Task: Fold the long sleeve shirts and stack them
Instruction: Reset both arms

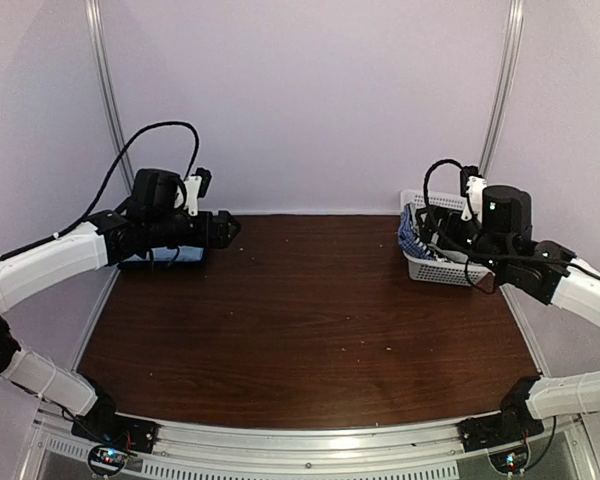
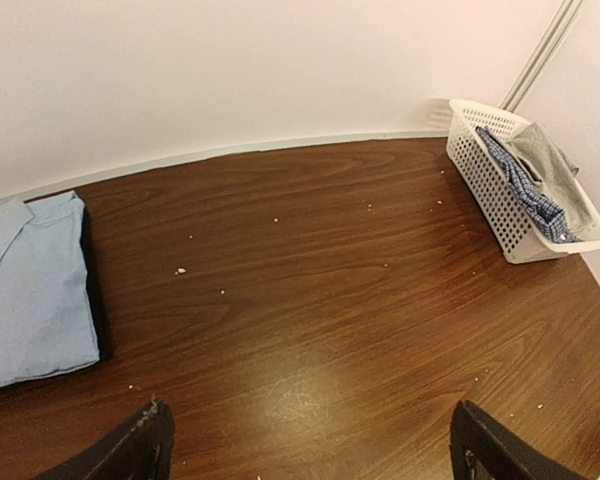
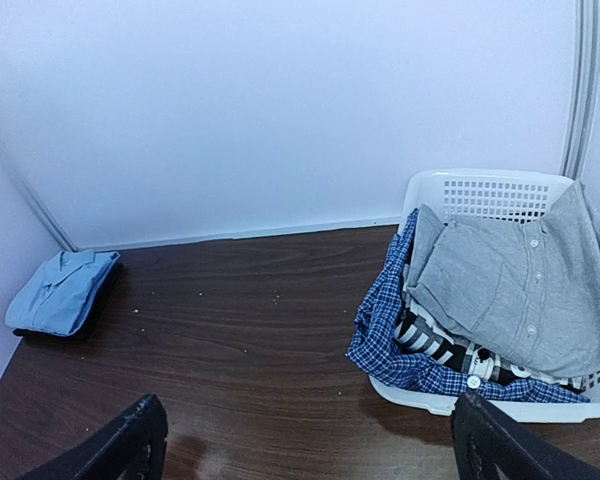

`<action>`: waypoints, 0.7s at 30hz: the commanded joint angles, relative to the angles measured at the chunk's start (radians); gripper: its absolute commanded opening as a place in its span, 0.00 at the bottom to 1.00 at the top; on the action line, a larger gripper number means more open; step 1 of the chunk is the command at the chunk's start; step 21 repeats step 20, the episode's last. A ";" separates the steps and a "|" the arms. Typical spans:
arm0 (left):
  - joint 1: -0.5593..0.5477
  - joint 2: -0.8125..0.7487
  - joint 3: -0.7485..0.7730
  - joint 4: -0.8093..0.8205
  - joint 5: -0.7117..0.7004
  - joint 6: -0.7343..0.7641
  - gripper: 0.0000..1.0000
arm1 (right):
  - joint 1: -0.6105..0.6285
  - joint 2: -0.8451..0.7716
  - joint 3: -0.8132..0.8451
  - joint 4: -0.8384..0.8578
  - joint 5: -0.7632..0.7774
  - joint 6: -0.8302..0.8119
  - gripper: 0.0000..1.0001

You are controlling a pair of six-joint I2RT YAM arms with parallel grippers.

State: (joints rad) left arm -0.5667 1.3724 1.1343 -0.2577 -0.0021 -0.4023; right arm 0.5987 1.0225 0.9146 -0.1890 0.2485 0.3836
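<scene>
On the brown table (image 2: 330, 300), wrist views expose light blue shirt (image 2: 30, 290) atop black shirt (image 2: 93, 295); left hand (image 2: 310, 450) and right hand (image 3: 310, 440) released.

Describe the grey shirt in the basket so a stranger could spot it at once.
On the dark wooden table, find the white lattice basket at the far right corner by the wall. The grey shirt lies on top of its pile: plain grey with a button row, unlike the blue checked cloth and black-and-white striped piece under it.
</scene>
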 commanded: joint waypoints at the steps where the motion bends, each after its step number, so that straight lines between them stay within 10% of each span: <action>1: -0.004 -0.096 -0.078 0.112 -0.062 -0.014 0.98 | -0.004 -0.082 -0.062 0.023 0.085 -0.025 1.00; 21: -0.004 -0.122 -0.091 0.110 -0.079 -0.006 0.98 | -0.004 -0.101 -0.075 0.007 0.104 -0.039 1.00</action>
